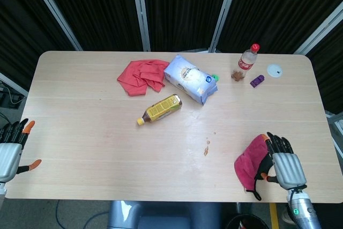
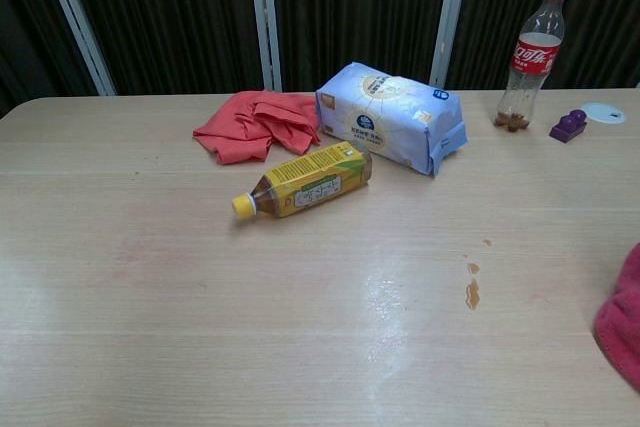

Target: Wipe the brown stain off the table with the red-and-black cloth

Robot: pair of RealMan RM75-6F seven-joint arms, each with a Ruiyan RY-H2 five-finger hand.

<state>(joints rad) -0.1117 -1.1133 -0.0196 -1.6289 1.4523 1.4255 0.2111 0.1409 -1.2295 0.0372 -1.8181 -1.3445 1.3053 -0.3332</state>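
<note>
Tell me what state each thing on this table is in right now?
Red-and-black cloth: crumpled, lying on the table.
Brown stain: unwiped.
Left hand: open, at table edge.
Tea bottle: lying down, capped.
Cola bottle: upright, capped, nearly empty.
Orange-red cloth: bunched.
Blue-white pack: lying flat.

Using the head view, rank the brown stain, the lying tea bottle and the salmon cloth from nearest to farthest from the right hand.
From the right hand, near the red-and-black cloth:
1. Brown stain, just to its left on the table.
2. Tea bottle, lying mid-table.
3. Salmon cloth, far side, left of the blue package.
</note>
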